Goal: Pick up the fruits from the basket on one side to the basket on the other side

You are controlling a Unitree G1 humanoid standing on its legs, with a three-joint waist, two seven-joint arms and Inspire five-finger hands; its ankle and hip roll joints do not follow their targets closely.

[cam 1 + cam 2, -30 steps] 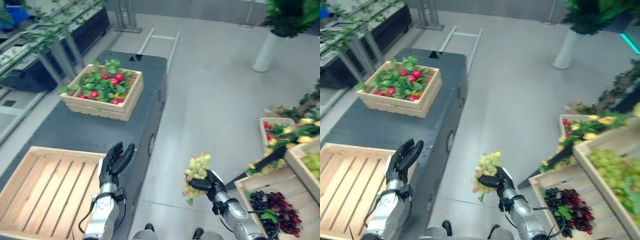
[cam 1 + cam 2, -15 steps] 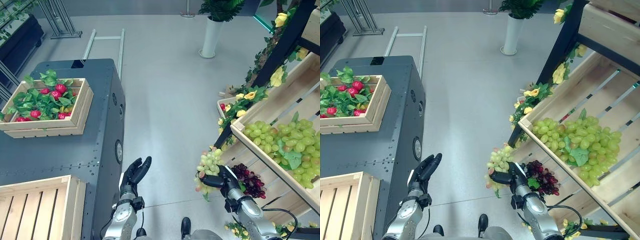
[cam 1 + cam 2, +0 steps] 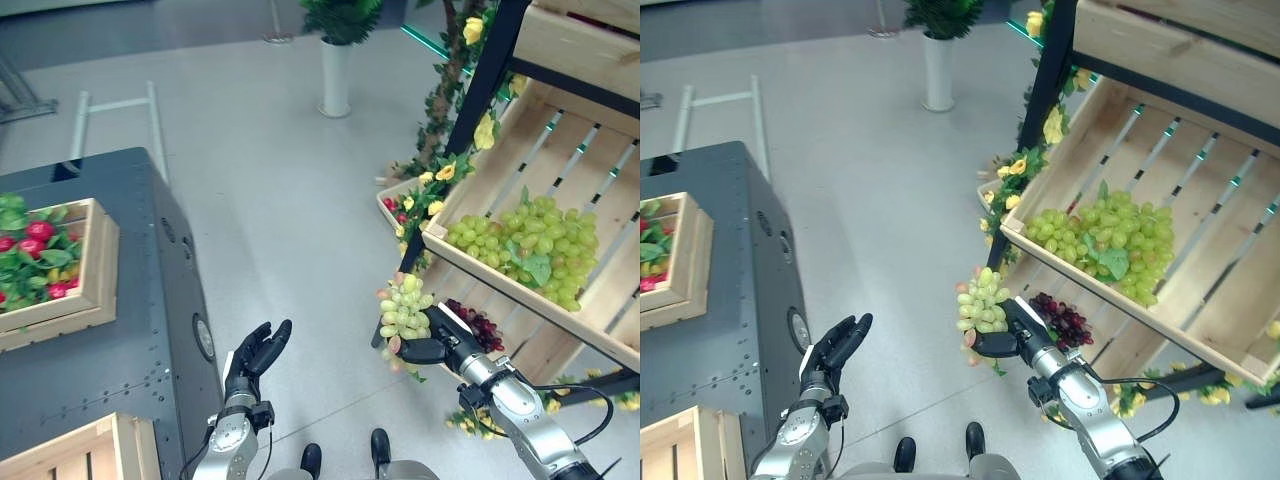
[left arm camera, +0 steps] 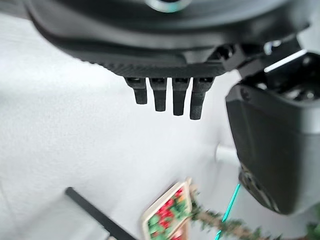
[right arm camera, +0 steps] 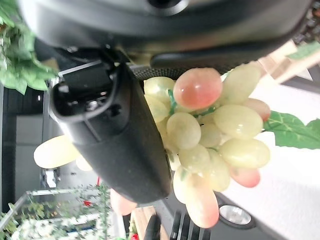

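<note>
Compared with half a second earlier, the whole scene has shifted: the head camera has swung toward the robot's right, so the dark cabinet (image 3: 90, 330) now sits further left and the tilted wooden shelf crate (image 3: 560, 200) fills more of the right side. The right hand (image 3: 440, 345) still clasps the bunch of pale green grapes (image 3: 403, 305), fingers and thumb curled round its lower part, as it did before. The left hand (image 3: 255, 355) remains raised with straight, relaxed fingers, holding nothing.

The held bunch rises above the right hand, over the floor and just left of the shelving. Beyond the right hand, up and to its right, the slatted shelf crate holds a loose heap of green grapes (image 3: 530, 245) with leaves. Close behind the right hand, a cluster of dark purple grapes (image 3: 475, 320) lies in a lower crate. Left of the left hand stands the cabinet, bearing a wooden box of red fruits and green leaves (image 3: 45, 270) and, nearer, the corner of a second wooden crate (image 3: 90, 450).

The floor (image 3: 260, 200) is smooth, pale grey. A white planter with a leafy plant (image 3: 335, 60) stands far ahead. Yellow flowers and vines (image 3: 450, 150) climb the black shelf frame.

In the right wrist view, the grapes (image 5: 210, 135) are glossy, oval, yellow-green with pink blushes.
</note>
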